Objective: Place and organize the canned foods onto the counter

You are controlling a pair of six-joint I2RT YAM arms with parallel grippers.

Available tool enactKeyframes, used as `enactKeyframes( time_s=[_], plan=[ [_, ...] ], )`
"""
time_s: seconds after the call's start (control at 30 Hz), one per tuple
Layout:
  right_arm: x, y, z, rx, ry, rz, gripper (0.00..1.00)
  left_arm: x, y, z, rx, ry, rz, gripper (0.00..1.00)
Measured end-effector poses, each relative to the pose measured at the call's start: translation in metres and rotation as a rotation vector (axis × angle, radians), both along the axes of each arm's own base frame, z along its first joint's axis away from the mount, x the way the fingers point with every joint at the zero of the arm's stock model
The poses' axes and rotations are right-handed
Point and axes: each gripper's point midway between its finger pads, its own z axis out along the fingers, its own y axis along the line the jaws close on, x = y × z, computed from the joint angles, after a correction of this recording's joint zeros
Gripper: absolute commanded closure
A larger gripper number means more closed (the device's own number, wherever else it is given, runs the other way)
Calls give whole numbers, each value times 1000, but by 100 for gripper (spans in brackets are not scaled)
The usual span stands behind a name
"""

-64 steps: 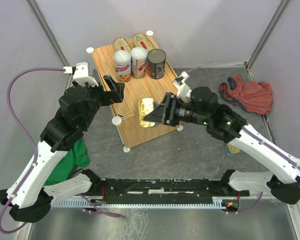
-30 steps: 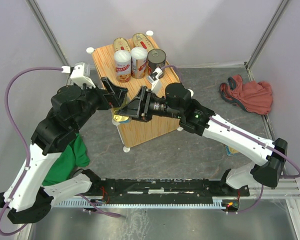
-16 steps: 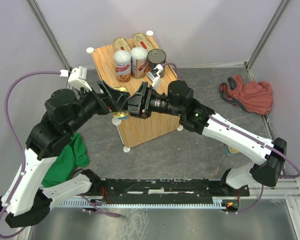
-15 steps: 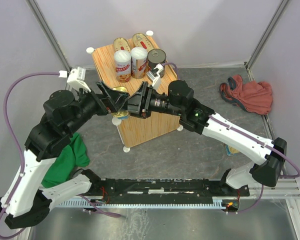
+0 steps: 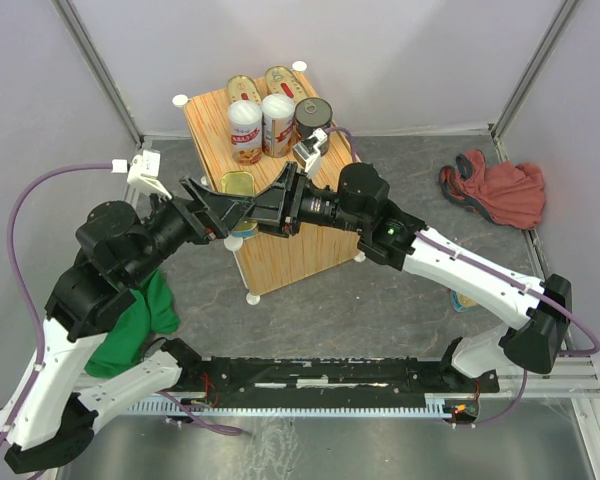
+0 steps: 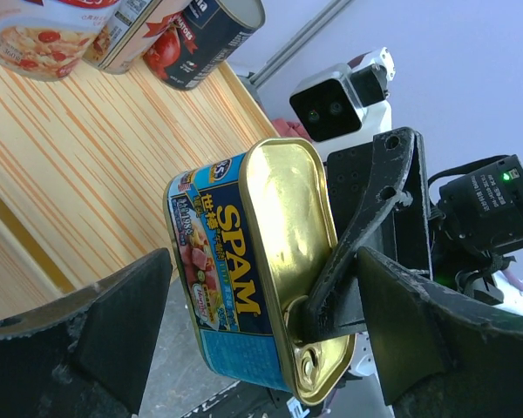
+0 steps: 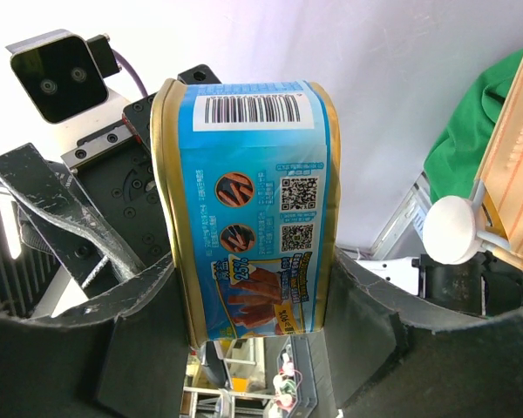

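My right gripper (image 5: 265, 195) (image 7: 248, 261) is shut on a rectangular gold can with blue sides (image 5: 237, 183) (image 7: 244, 209) and holds it in the air at the front left corner of the light-wood counter (image 5: 290, 225). My left gripper (image 5: 230, 205) (image 6: 263, 257) is open, with a gap between each finger and the can (image 6: 244, 261). At the counter's back stand two oval gold cans (image 5: 263, 83), two tall white-lidded cans (image 5: 261, 127) and a dark round can (image 5: 313, 125). Another tin (image 5: 461, 299) lies on the floor, mostly hidden by the right arm.
A red cloth (image 5: 495, 190) lies on the grey floor at the right. A green cloth (image 5: 140, 310) lies left of the counter under my left arm. White knobs (image 5: 233, 241) stick out at the counter's corners. Grey walls close in the back and sides.
My right gripper carried the can from the counter's front edge leftward to its left corner. My left gripper swung in and now straddles the can, still open.
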Motion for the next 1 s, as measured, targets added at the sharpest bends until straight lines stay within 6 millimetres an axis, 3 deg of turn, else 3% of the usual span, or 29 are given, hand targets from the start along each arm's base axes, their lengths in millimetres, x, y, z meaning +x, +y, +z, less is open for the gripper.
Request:
enactKeyframes(
  time_s=[0.3, 1.0],
  plan=[
    [-1, 1, -7, 18, 29, 14, 85, 2, -2, -4, -15, 14, 4, 8],
    [-12, -4, -8, 36, 37, 55, 86, 16, 2, 10, -57, -38, 68, 9]
  ],
)
